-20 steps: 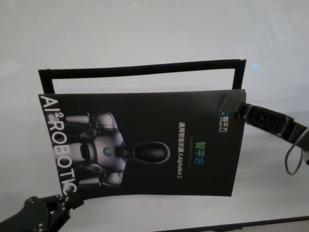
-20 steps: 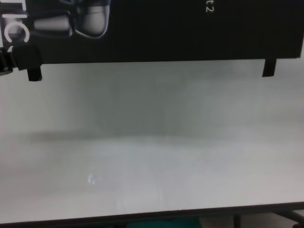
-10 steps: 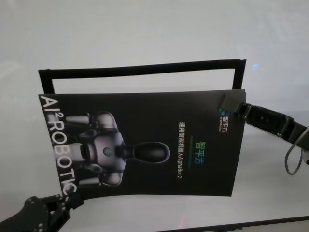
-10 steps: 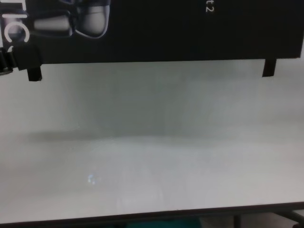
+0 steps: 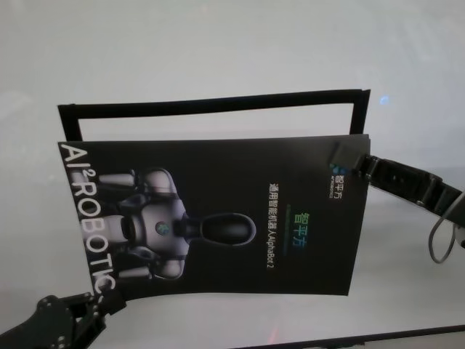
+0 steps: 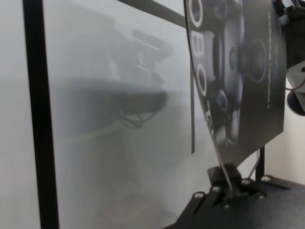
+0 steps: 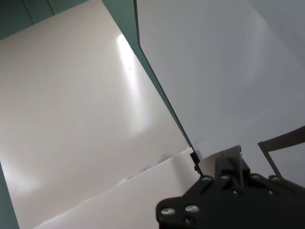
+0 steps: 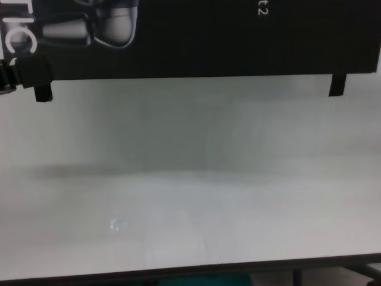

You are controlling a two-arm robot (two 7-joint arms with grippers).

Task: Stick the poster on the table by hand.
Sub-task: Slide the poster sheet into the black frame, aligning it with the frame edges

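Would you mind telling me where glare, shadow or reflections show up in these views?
Head view: a small bright glint on the table beyond the poster. Chest view: a soft grey shadow lies under the poster's near edge. Left wrist view: the glossy tabletop mirrors blurred dark shapes. Right wrist view: a white glare streak.

The chest view's top edge cuts off most of the poster (image 8: 202, 42).

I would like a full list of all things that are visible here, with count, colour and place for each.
poster: one, black with white lettering and a grey-white robot picture, held above the table between both grippers.
strip frame: one, black, three-sided outline on the table beyond the poster.
table: one, white with dark edge, under everything.
left gripper: one, black, shut on the poster's near left corner.
right gripper: one, black, shut on the poster's far right corner.
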